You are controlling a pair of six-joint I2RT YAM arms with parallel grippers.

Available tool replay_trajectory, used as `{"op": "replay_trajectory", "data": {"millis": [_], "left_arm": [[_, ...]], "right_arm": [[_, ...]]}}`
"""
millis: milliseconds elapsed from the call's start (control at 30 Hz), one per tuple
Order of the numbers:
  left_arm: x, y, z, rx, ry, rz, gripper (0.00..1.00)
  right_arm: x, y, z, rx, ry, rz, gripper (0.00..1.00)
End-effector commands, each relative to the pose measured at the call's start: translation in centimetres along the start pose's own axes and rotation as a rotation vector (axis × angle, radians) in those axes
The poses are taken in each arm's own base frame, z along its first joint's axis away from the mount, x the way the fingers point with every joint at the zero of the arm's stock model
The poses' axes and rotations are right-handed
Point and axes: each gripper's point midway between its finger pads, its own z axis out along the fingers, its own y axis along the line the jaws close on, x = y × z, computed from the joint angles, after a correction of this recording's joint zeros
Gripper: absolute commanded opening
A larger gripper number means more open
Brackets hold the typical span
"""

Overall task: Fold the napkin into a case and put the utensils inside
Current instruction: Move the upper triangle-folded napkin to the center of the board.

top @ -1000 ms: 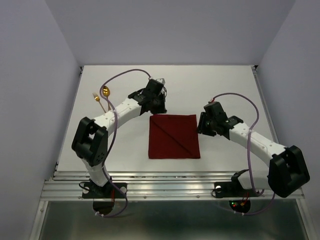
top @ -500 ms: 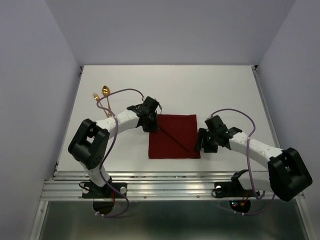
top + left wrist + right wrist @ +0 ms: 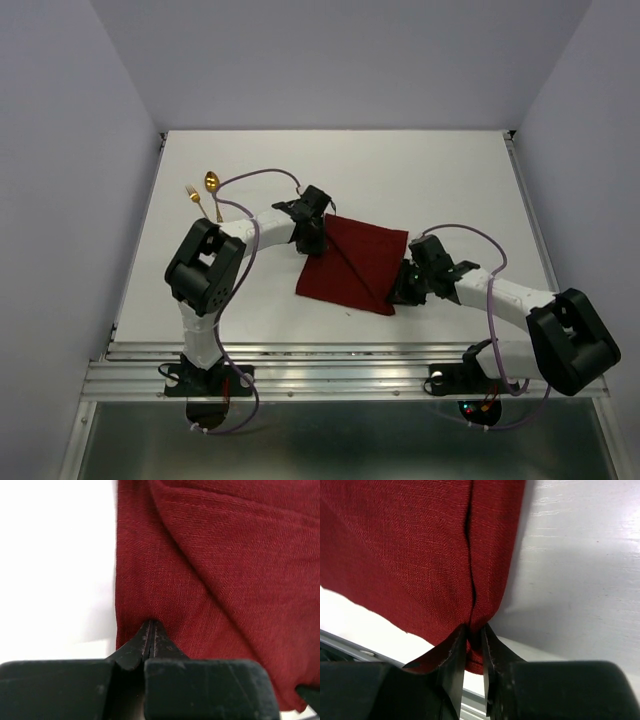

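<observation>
The dark red napkin [image 3: 355, 262] lies folded into a skewed square with a diagonal flap, mid-table. My left gripper [image 3: 311, 242] is shut on its far left edge; in the left wrist view the fingertips [image 3: 151, 626] meet with cloth [image 3: 210, 565] against them. At the near right corner my right gripper [image 3: 398, 292] pinches a bunched fold, and cloth [image 3: 410, 545] shows between its jaws [image 3: 474, 632]. The utensils, a gold spoon [image 3: 211, 182] and a gold fork [image 3: 192, 193], lie at the far left, away from both grippers. No case is in view.
White table [image 3: 450, 180] with walls on three sides. A ridged metal rail [image 3: 340, 372] runs along the near edge by the arm bases. Purple cables loop over both arms.
The left gripper came down onto the napkin's far left edge. The right gripper swung to the near right corner and closed on it. The napkin now sits skewed, its far edge slanting.
</observation>
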Motion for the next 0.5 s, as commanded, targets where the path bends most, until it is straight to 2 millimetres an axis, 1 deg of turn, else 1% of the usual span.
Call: {"op": "replay_trajectory", "data": {"millis": [0, 33, 67, 100, 133, 167, 200, 233, 267, 300, 333, 367, 400, 433, 467], "left_arm": [[-2.1, 0.6, 2.1, -0.082, -0.019, 0.077, 0.00], [-2.4, 0.9, 2.7, -0.096, -0.010, 0.081, 0.00], [-4.1, 0.3, 2.3, -0.095, -0.039, 0.097, 0.00], [-4.9, 0.1, 2.2, -0.098, -0.053, 0.104, 0.00], [-5.8, 0.0, 2.0, -0.101, -0.069, 0.110, 0.00], [-6.8, -0.3, 1.5, -0.100, -0.091, 0.116, 0.00], [-8.8, -1.0, 0.3, -0.095, -0.140, 0.128, 0.00], [-9.7, -1.2, -0.2, -0.092, -0.161, 0.134, 0.00], [-11.7, -2.0, -1.7, -0.077, -0.214, 0.131, 0.00], [-12.5, -2.4, -2.4, -0.073, -0.236, 0.135, 0.00], [-13.1, -2.5, -3.5, -0.075, -0.248, 0.143, 0.00], [-13.8, -3.0, -4.4, -0.065, -0.270, 0.142, 0.00], [-13.9, -3.2, -5.1, -0.053, -0.276, 0.141, 0.00], [-13.9, -3.4, -5.6, -0.041, -0.282, 0.141, 0.00], [-13.4, -3.4, -6.7, -0.025, -0.292, 0.141, 0.02]], "right_arm": [[-1.3, 2.3, 0.4, -0.082, -0.064, 0.035, 0.23], [-1.9, 2.8, 0.6, -0.100, -0.083, 0.046, 0.25], [-1.3, 3.2, 1.0, -0.103, -0.064, 0.037, 0.27], [-1.3, 3.6, 1.2, -0.109, -0.063, 0.037, 0.30], [-1.3, 3.9, 1.4, -0.114, -0.061, 0.034, 0.31], [-1.5, 4.8, 1.5, -0.130, -0.060, 0.042, 0.32], [-1.3, 5.3, 1.8, -0.143, -0.045, 0.041, 0.33], [-1.2, 5.9, 2.0, -0.157, -0.034, 0.038, 0.34], [-1.4, 6.6, 1.9, -0.175, -0.033, 0.043, 0.39], [-1.4, 6.7, 2.0, -0.174, -0.025, 0.044, 0.41], [-1.7, 6.4, 2.0, -0.150, -0.037, 0.045, 0.43], [-1.4, 5.4, 1.9, -0.094, -0.027, 0.040, 0.46], [-1.8, 5.1, 1.5, -0.070, -0.046, 0.030, 0.47], [-2.5, 4.4, 1.2, -0.036, -0.083, 0.030, 0.50], [-3.0, 3.9, 0.1, -0.021, -0.106, 0.027, 0.52]]}}
